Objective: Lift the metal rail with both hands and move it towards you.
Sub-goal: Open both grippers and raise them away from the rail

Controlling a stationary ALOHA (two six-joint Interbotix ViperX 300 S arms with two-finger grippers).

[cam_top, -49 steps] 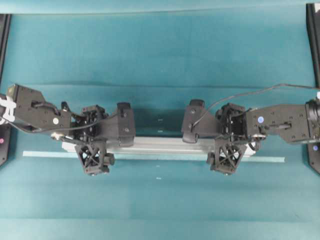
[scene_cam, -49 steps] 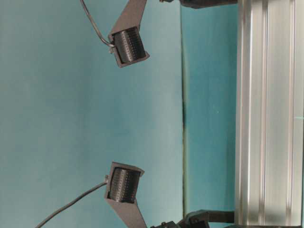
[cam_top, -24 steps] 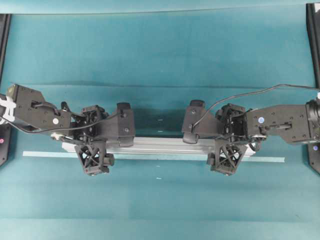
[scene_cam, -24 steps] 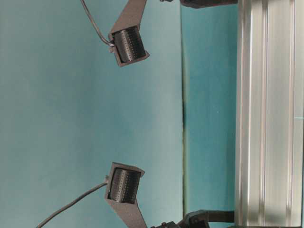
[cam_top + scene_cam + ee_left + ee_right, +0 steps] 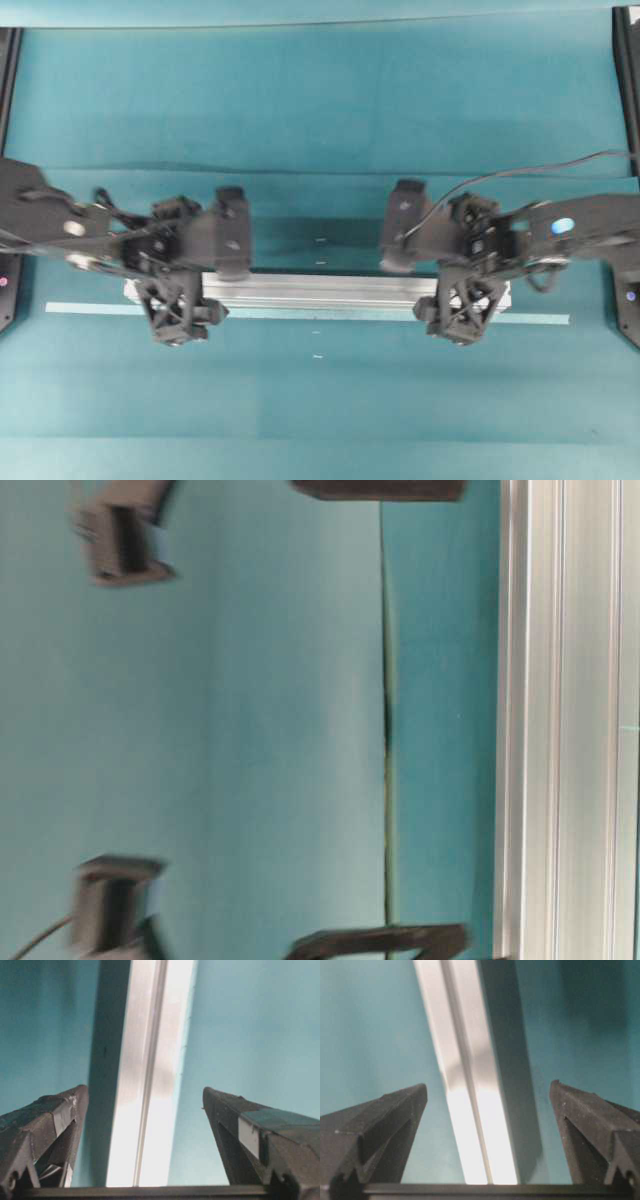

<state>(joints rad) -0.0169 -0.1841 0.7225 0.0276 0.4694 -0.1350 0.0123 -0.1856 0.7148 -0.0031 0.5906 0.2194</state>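
While the metal rail [image 5: 320, 292] lies flat on the teal table [image 5: 320, 100], just behind the pale tape strip [image 5: 540, 319], both grippers hang over it. Over the rail's left end, the left gripper [image 5: 145, 1110] has its 2 fingers spread wide, clear of the rail. Over its right end, the right gripper [image 5: 487, 1110] likewise gapes, touching nothing.

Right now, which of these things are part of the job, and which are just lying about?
Part of the job:
- metal rail
- left gripper, open
- right gripper, open

Just lying about:
- pale tape strip
- teal table cover
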